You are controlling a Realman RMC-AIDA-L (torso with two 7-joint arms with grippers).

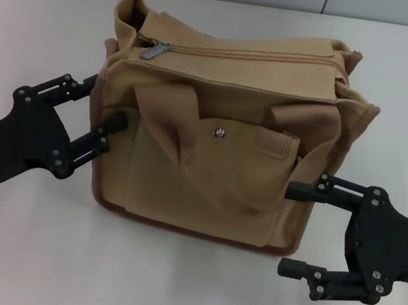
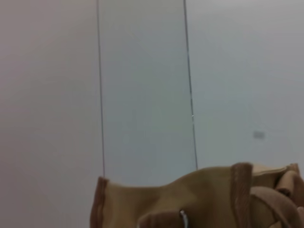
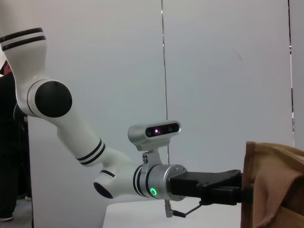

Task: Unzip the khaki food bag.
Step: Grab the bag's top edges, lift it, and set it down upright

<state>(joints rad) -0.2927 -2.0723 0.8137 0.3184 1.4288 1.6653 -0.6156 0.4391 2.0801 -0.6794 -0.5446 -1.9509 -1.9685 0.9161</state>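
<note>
The khaki food bag (image 1: 211,154) stands upright in the middle of the white table, front pocket and snap facing me. Its top zipper looks closed, with the silver zipper pull (image 1: 155,50) lying at the left end. My left gripper (image 1: 107,105) is open against the bag's left side, its fingers (image 1: 100,139) astride the front edge there. My right gripper (image 1: 287,229) is open at the bag's lower right corner, one finger by the side wall and the other over the table in front. The left wrist view shows only the bag's upper edge (image 2: 199,199). In the right wrist view the bag (image 3: 273,185) stands in front of the left arm.
The white table (image 1: 402,92) runs around the bag on all sides. A grey panelled wall stands behind it. One webbing handle hangs down over the front pocket.
</note>
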